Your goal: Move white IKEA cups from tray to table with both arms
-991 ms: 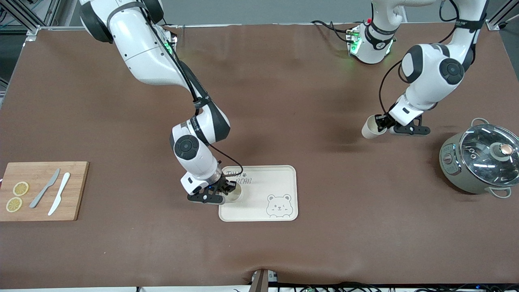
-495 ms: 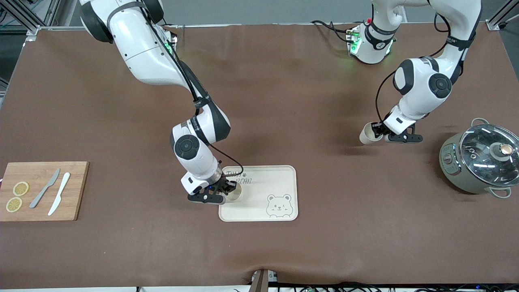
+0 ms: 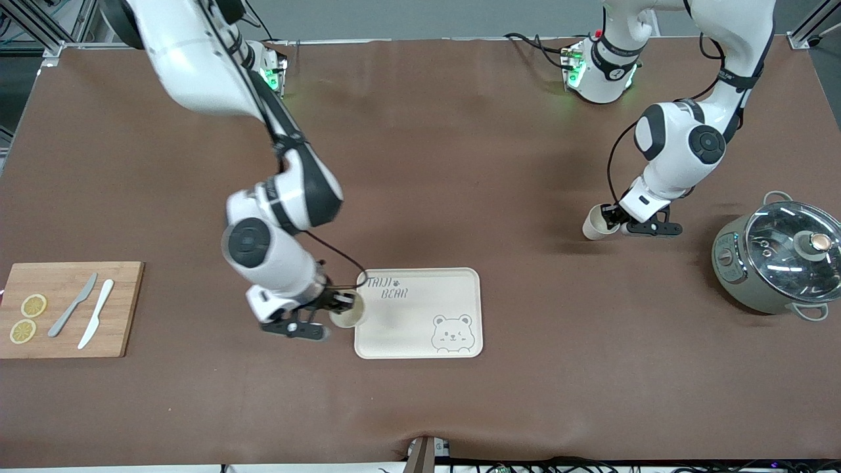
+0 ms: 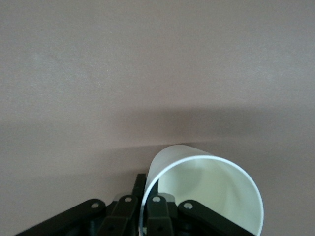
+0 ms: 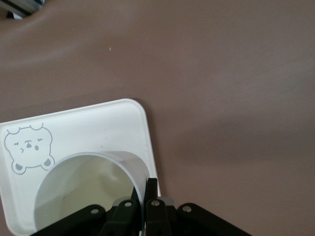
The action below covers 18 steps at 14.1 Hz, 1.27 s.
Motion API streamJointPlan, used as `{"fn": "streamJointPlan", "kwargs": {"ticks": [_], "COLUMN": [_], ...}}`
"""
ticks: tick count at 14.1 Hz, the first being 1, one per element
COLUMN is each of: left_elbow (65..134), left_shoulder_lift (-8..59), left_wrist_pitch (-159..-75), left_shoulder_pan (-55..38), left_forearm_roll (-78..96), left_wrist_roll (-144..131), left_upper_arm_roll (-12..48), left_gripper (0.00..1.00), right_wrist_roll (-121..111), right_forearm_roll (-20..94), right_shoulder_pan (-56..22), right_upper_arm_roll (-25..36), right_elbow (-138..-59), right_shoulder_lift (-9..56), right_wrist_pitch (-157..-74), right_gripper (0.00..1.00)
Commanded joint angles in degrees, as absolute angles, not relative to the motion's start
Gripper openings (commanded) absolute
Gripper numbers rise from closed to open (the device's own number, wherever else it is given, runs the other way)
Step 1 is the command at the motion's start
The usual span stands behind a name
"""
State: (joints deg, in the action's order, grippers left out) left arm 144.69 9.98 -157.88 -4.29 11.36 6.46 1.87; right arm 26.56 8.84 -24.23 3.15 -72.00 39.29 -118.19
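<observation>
Cups looked light, hard and slippery — each claw, right gripper [image 3: 343, 303] and left gripper [image 3: 612, 217], pinched one white cup's thin rim.

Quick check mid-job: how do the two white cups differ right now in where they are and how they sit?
The right gripper holds its cup over the tray's edge at the right arm's end; the left gripper holds its cup over bare table, well away from the tray. The left gripper's cup looks more tilted, showing its side wall; the right gripper's cup shows mostly its open mouth. Both are plain white, empty, and pinched by the rim.
</observation>
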Motion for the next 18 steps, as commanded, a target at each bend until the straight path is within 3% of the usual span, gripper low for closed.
{"fn": "streamJointPlan", "kwargs": {"ticks": [1, 2, 5, 8, 10, 14, 16, 18], "left_elbow": [143.62, 143.44, 143.53, 136.97, 127.05, 105.7, 93.92, 86.16], "left_shoulder_lift": [11.51, 11.51, 5.74, -1.48, -0.62, 8.24, 12.99, 13.97], "left_wrist_pitch": [-158.91, -158.91, -154.63, -134.37, -122.66, -115.16, -106.92, -101.71], "left_shoulder_pan": [-4.39, -4.66, -4.48, -3.52, -1.15, -2.72, -2.81, -3.25], "left_forearm_roll": [12.04, 11.95, 11.6, 10.73, 4.86, 3.96, 2.65, -2.62], "left_wrist_roll": [8.26, 8.61, 9.05, 8.7, 6.34, -3.31, -4.39, -3.96], "left_upper_arm_roll": [2.2, 2.2, 2.2, 1.85, 2.37, 2.37, 2.2, 2.37], "left_gripper": [0.42, 0.99, 1.0, 1.0, 1.0, 1.0, 1.0, 1.0], "right_wrist_roll": [17.18, 12.88, -1.19, -12.36, -17.47, -24.07, -28.45, -32.5], "right_forearm_roll": [9.93, 9.76, 9.58, 9.58, 9.49, 9.49, 9.58, 10.02], "right_shoulder_pan": [-18.74, -16.63, -10.22, -4.94, -2.74, 0.52, 1.84, 3.42], "right_upper_arm_roll": [2.55, 2.55, 2.55, 2.64, 2.64, 2.64, 2.64, 2.46], "right_elbow": [-72.68, -72.69, -72.77, -73.04, -73.91, -79.78, -84.44, -89.1], "right_shoulder_lift": [34.82, 34.2, 33.49, 33.75, 34.1, 34.28, 33.93, 33.93], "right_wrist_pitch": [-113.39, -111.99, -109.87, -109.51, -109.51, -114.24, -119.16, -124.6], "right_gripper": [0.0, 0.0, 0.0, 0.0, 0.0, 0.0, 0.0, 0.0]}}
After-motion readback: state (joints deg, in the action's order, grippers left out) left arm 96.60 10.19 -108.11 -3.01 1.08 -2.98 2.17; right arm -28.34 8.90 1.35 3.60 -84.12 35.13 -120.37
